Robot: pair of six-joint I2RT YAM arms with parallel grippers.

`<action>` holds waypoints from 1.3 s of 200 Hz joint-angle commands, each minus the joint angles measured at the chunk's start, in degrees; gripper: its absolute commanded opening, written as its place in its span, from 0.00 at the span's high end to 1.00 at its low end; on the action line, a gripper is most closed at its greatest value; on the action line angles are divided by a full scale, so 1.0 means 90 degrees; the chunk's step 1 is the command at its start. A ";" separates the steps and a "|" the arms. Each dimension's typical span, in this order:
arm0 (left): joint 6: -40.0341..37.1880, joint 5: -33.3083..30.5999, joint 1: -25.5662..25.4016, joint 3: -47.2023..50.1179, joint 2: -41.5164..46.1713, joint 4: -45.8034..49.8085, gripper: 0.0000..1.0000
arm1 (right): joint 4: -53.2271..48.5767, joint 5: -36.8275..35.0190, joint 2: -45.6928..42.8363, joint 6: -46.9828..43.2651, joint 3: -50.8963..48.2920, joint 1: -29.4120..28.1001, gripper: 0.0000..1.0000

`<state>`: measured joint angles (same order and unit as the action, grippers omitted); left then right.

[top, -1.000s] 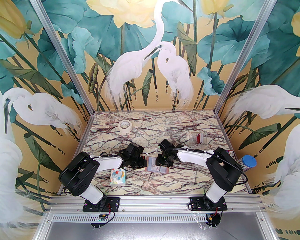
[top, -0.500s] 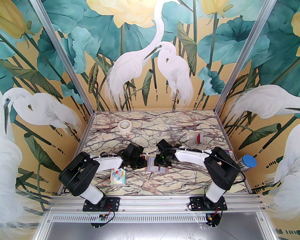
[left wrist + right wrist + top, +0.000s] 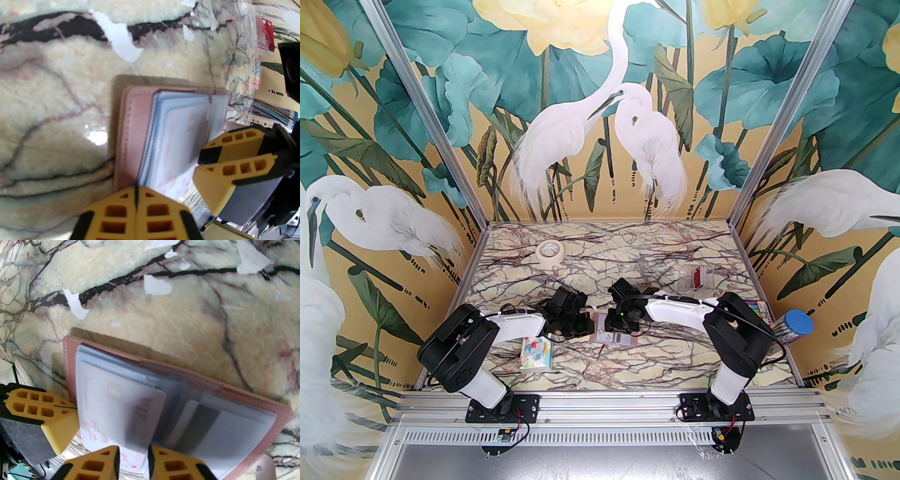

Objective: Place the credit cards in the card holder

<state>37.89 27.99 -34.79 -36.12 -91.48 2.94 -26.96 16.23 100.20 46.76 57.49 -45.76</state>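
Observation:
The pink card holder [image 3: 602, 330] lies open on the marble table between both grippers, its pale sleeves facing up [image 3: 234, 392] [image 3: 131, 131]. A white-and-pink credit card [image 3: 140, 408] with a gold chip lies mostly inside the left sleeve [image 3: 178, 140]. Its near end reaches the tips of my right gripper [image 3: 133, 462] [image 3: 619, 328], whose jaws stand a narrow gap apart. A second card with a dark stripe [image 3: 206, 425] sits in the right-hand sleeves. My left gripper [image 3: 136, 189] [image 3: 583, 324] is shut, its tips at the holder's left edge.
A clear plastic box with a red item [image 3: 694, 277] stands to the back right. A tape roll [image 3: 549, 253] lies at the back left. A cartoon-printed tissue pack [image 3: 536, 354] lies under the left arm. A blue-capped tube [image 3: 798, 323] and a pen pack [image 3: 761, 309] sit at the right edge.
My right arm has shifted a little to the left over the open holder, and its jaws have narrowed slightly. The left arm has not moved.

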 commanded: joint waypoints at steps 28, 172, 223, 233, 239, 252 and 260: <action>-0.0089 -0.0034 -0.0056 0.0063 -0.0158 0.0127 1.00 | -0.0004 0.0015 0.0144 0.0010 0.0195 -0.0074 0.73; -0.0046 -0.0073 -0.0061 0.0121 -0.0069 0.0130 1.00 | -0.0283 -0.0643 -0.0514 -0.0109 0.0020 -0.0053 0.75; -0.0059 -0.0092 -0.0060 0.0148 -0.0068 0.0156 1.00 | -0.0037 -0.0535 -0.0228 -0.0060 -0.0010 -0.0053 0.84; -0.0051 -0.0085 -0.0061 0.0147 -0.0077 0.0142 1.00 | -0.0032 -0.0552 -0.0197 -0.0064 -0.0011 -0.0051 0.85; -0.0058 -0.0092 -0.0061 0.0142 -0.0078 0.0135 1.00 | -0.0040 -0.0571 -0.0179 -0.0064 -0.0011 -0.0051 0.86; -0.0046 -0.0091 -0.0061 0.0144 -0.0078 0.0123 1.00 | -0.0041 -0.0573 -0.0136 -0.0069 -0.0011 -0.0045 0.87; -0.0050 -0.0084 -0.0061 0.0142 -0.0081 0.0119 1.00 | -0.0041 -0.0578 -0.0109 -0.0072 -0.0016 -0.0053 0.88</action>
<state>37.91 27.99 -34.79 -36.12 -91.46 2.94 -28.14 11.60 97.84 46.13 57.89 -46.17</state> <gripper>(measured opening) 0.033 0.132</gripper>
